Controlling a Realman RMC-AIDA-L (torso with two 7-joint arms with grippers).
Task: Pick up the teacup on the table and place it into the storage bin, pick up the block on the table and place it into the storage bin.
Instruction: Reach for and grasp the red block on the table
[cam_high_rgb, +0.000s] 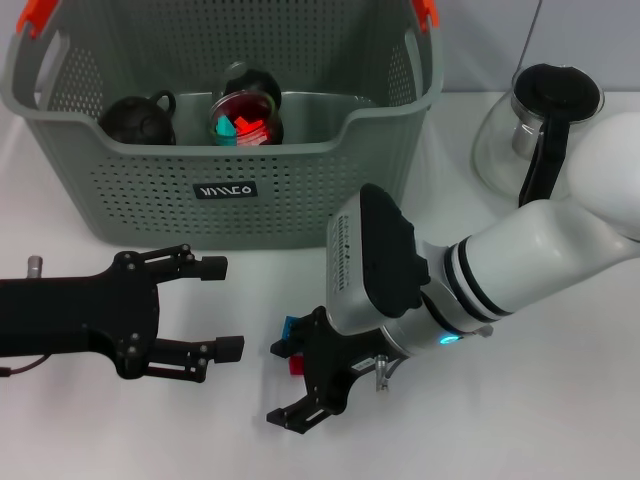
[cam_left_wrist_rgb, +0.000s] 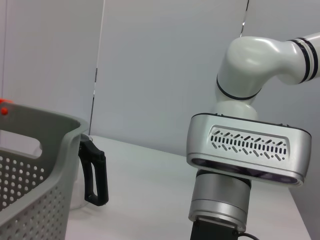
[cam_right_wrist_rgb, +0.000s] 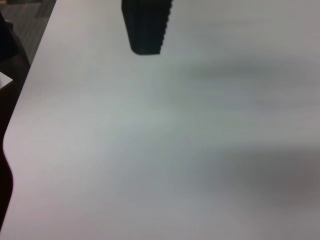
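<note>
A: Block first. Where?

B: A small block (cam_high_rgb: 290, 328), blue above and red below, on the white bench (cam_high_rgb: 560, 400) toward its front edge, in front of the storage bin (cam_high_rgb: 220, 190). It sits right at the right gripper (cam_high_rgb: 290, 385), beside the upper finger. Touching or not, I cannot tell.

A: Claw state on that side?

B: Spread wide, fingers pointing toward the bench's front-left. Nothing visibly clamped. The right wrist view shows one dark ribbed fingertip (cam_right_wrist_rgb: 145, 27) over bare bench surface.

A: Teacup?

B: Two round dark items lie inside the bin: a black one with a handle (cam_high_rgb: 140, 120), at the bin's left end, and a glass-like one with red and teal pieces showing through (cam_high_rgb: 245, 118) near the middle. Which is the teacup I cannot say.

A: The bin itself?

B: Grey-green, perforated, orange-red handle tips, black label on the front wall. It stands at the bench's far-left part.

A: Left side?

B: Left gripper (cam_high_rgb: 225, 307) raised over the bench's left, just in front of the bin, fingers well apart, empty.

A: Anything else?

B: A glass pot with black lid and handle (cam_high_rgb: 545, 120) at the far-right corner, beside the bin.
</note>
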